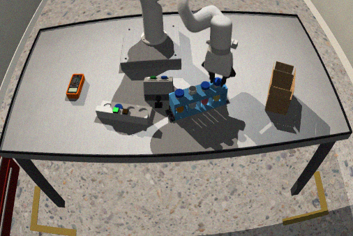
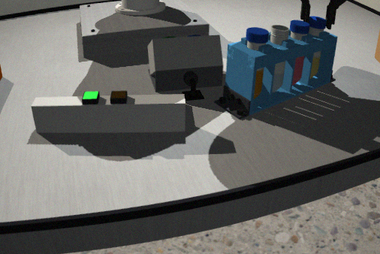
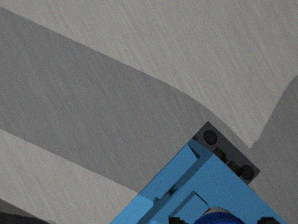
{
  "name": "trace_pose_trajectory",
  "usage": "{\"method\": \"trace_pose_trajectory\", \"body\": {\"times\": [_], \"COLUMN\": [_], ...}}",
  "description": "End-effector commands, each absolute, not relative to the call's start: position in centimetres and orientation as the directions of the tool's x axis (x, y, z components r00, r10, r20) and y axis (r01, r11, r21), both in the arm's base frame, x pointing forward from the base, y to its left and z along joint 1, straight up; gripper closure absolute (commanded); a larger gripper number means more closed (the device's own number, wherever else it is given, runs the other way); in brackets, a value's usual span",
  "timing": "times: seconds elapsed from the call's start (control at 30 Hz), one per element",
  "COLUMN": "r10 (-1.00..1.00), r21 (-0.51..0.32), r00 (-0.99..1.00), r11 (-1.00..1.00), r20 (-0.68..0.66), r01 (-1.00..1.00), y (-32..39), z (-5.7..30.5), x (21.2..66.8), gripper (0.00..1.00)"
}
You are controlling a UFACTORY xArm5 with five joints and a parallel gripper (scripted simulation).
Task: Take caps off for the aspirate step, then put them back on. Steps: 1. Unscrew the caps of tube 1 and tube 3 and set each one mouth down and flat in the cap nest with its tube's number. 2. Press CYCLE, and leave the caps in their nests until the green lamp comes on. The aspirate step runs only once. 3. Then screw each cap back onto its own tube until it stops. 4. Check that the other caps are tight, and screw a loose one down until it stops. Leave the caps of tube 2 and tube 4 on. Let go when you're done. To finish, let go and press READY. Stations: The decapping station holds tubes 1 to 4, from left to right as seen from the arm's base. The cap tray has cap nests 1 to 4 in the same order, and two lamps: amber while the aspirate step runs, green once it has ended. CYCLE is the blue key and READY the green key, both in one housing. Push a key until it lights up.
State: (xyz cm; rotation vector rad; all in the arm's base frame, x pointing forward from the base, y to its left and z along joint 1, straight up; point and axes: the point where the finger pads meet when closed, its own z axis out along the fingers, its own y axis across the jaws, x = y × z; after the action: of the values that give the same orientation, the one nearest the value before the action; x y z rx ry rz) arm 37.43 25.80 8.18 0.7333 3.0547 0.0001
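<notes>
Caps of royal blue top tubes 1 [image 1: 217,81] [image 2: 318,22] [image 3: 219,219], 2 [image 1: 205,85] [image 2: 300,26] and 4 [image 1: 179,93] [image 2: 257,34] in a sky-blue station [image 1: 172,109] [image 2: 240,77] [image 3: 235,185], at four o'clock from the key housing [image 1: 158,84] [image 2: 188,58] in the top view; tube 3 [image 1: 192,89] [image 2: 279,33] stands bare and pale, its cap [image 1: 118,106] nested in the tray [image 1: 122,118] [image 2: 109,118] at eight o'clock, green lamp [image 1: 116,109] [image 2: 91,96] glowing. The gripper [image 1: 222,82] [image 2: 318,24] [image 3: 221,221], partly open, straddles tube 1's cap without gripping it

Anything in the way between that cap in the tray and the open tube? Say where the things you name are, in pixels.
Yes: a small black stand [image 1: 158,104] [image 2: 193,94], between tray [image 1: 122,119] [image 2: 109,119] and rack [image 1: 173,107] [image 2: 239,73], and then tube 4's blue cap [image 1: 179,93] [image 2: 257,35], next to the open tube [image 1: 192,89] [image 2: 279,34]. Lifting over both looks wise.
</notes>
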Motion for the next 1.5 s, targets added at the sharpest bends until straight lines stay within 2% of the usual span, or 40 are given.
{"method": "trace_pose_trajectory", "body": {"times": [0.0,0.43,0.47,0.67,0.87,0.93,1.17,1.47], "r10": [0.439,0.439,0.483,0.72,0.866,0.866,0.982,0.99], "r21": [0.004,0.004,0.004,0.005,0.005,0.005,0.004,0.003], "r00": [-0.899,-0.898,-0.875,-0.694,-0.5,-0.5,-0.187,0.138], "r11": [0.899,0.898,0.875,0.694,0.5,0.5,0.187,-0.138], "r20": [-0.002,-0.002,-0.002,-0.001,0.0,0.0,0.002,0.003], "r01": [0.439,0.439,0.483,0.72,0.866,0.866,0.982,0.99], "y": [25.89,25.88,25.88,25.88,25.88,25.88,25.88,25.88], "z": [8.34,8.34,8.33,8.31,8.29,8.29,8.26,8.23], "x": [37.55,37.55,37.55,37.55,37.55,37.55,37.55,37.55], "gripper": [1.0,1.0,1.0,1.0,1.0,1.0,1.0,1.0]}}
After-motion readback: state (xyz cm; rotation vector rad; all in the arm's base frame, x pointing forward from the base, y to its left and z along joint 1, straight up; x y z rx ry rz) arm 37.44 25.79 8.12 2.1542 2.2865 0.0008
